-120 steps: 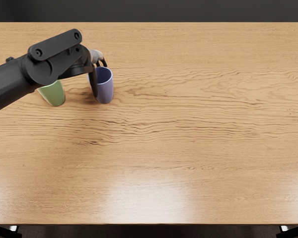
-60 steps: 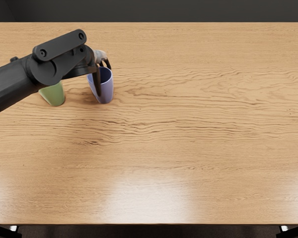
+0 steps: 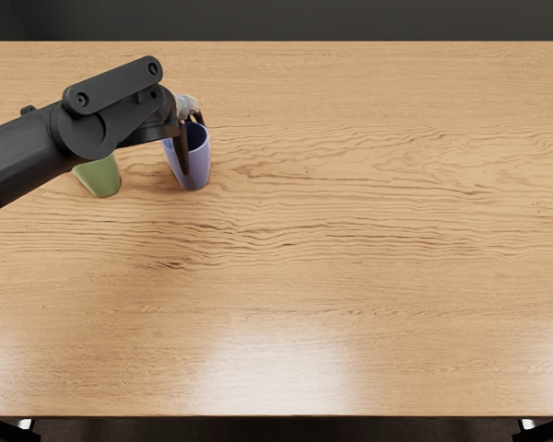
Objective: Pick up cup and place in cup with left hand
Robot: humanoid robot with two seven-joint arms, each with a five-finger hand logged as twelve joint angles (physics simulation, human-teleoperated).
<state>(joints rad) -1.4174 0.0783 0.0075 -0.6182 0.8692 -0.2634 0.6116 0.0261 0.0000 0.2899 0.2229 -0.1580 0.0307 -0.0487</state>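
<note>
Toward the far left of the worktop (image 3: 369, 276): one purple cup (image 3: 198, 167), upright or nearly so, mouth upward, dark within. Whether its base touches the wood cannot be told.

Left hand (image 3: 181, 127): closed on the purple cup, one long dark digit down the near side, others at the far rim; a pale section shows above the rim. Remaining digits hidden.

One green cup (image 3: 100, 178): left of the purple cup and apart from it, on the worktop, lower body visible, mouth hidden beneath the arm.

Left arm (image 3: 74, 129): black, jointed, entering from the left edge, passing above the green cup.

Worktop: light wood, wavy dark grain, pale glare along the near side. Dark grey background (image 3: 286, 18) beyond the far edge.
</note>
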